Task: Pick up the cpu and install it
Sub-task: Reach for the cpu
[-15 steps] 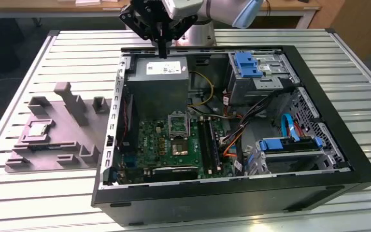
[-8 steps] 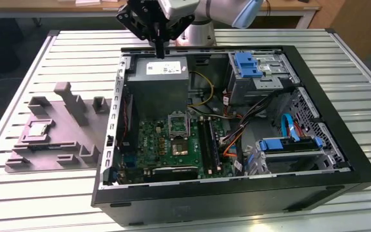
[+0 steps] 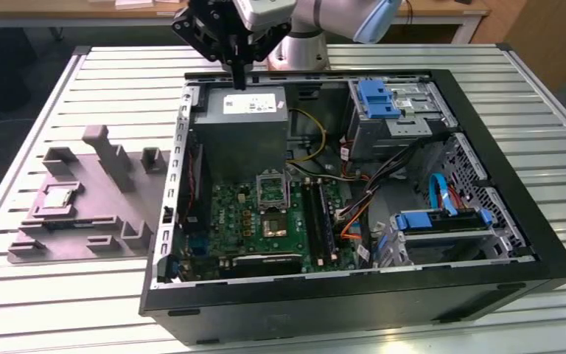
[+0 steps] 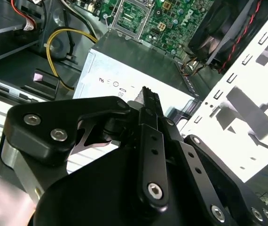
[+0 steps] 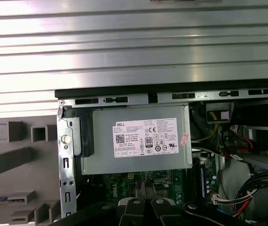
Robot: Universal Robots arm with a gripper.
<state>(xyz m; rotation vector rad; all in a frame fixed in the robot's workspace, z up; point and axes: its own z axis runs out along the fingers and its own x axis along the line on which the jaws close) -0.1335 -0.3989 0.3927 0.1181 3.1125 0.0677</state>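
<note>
The cpu [image 3: 60, 196], a small flat square with a pale green rim, lies in a recess of the grey fixture [image 3: 77, 236] on the exterior view's left, outside the computer case. My gripper [image 3: 239, 75] hangs well away from it, over the back wall of the open case [image 3: 362, 295], just above the grey power supply [image 3: 248, 125]. Its black fingers [image 4: 146, 96] are pressed together, shut, with nothing between them. The fingertips [image 5: 145, 187] also point down at the power supply. On the motherboard [image 3: 263, 228], the socket [image 3: 275, 223] lies below its raised silver frame [image 3: 271, 190].
The white-labelled power supply [image 5: 136, 141] sits directly under the gripper. Drive cages with blue latches [image 3: 382, 99], blue and orange cables [image 3: 441, 195] and a yellow cable [image 4: 54, 44] crowd the case on the exterior view's right. Slatted metal table [image 3: 116, 74] surrounds everything.
</note>
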